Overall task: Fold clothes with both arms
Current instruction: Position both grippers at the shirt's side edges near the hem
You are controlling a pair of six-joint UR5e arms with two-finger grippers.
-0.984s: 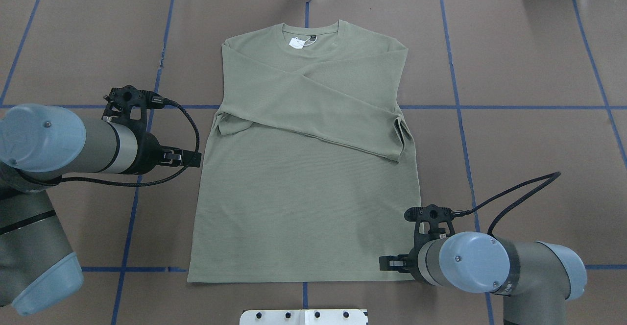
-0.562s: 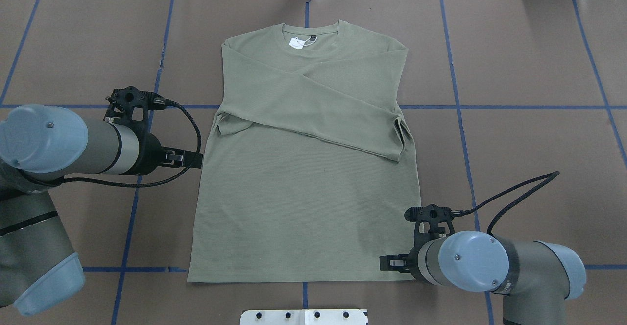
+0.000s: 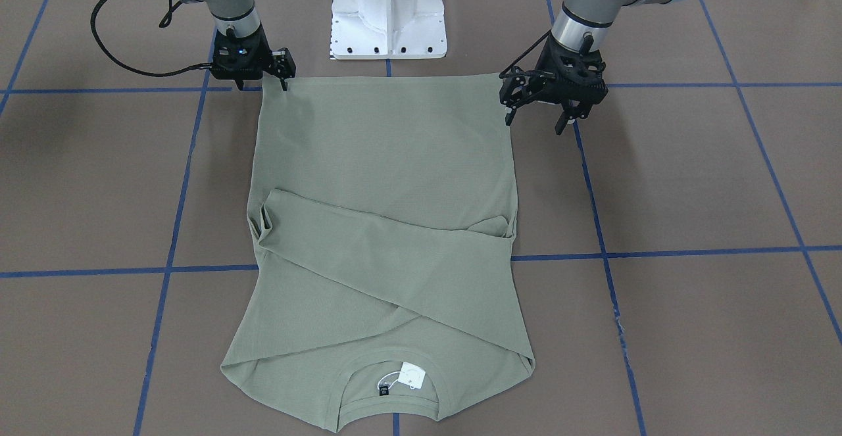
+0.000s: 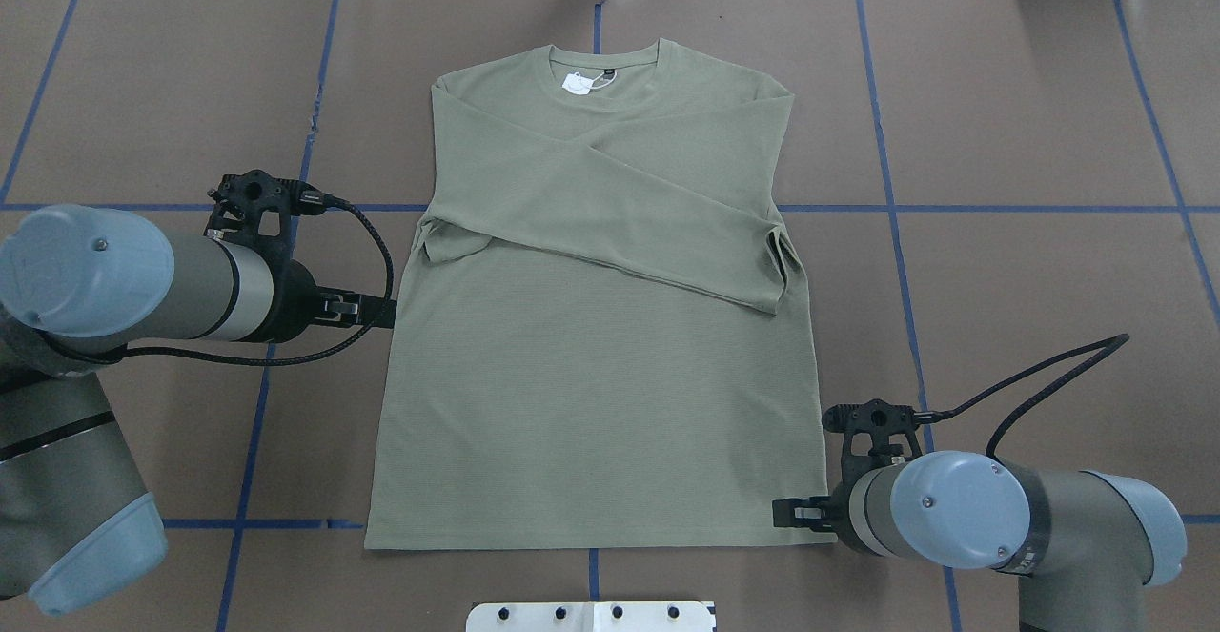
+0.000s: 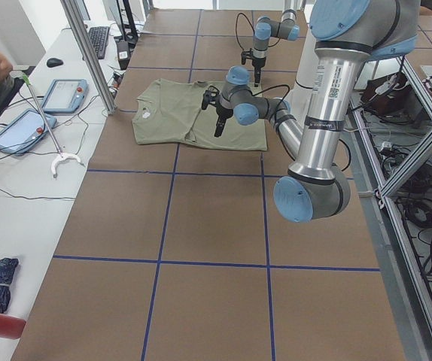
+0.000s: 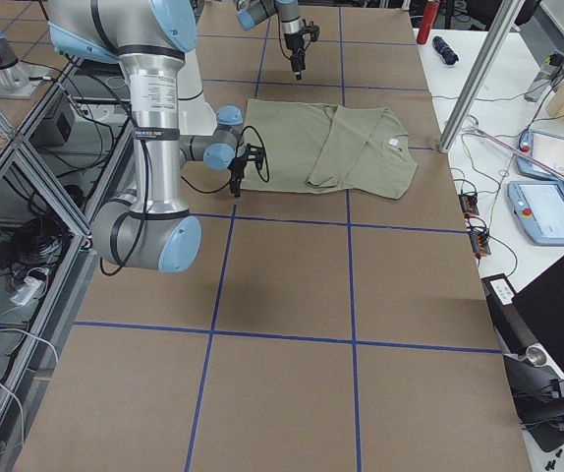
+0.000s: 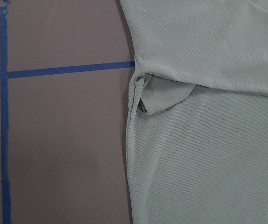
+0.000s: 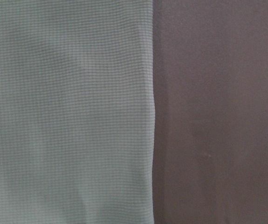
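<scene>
Just beside right hand [image 3: 271, 79], shirt corner [image 3: 277, 99]

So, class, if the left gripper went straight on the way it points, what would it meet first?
Pointing down, the left gripper would probably meet the brown table covering right beside the sage-green knit shirt, or its edge; depth is unclear.
</scene>
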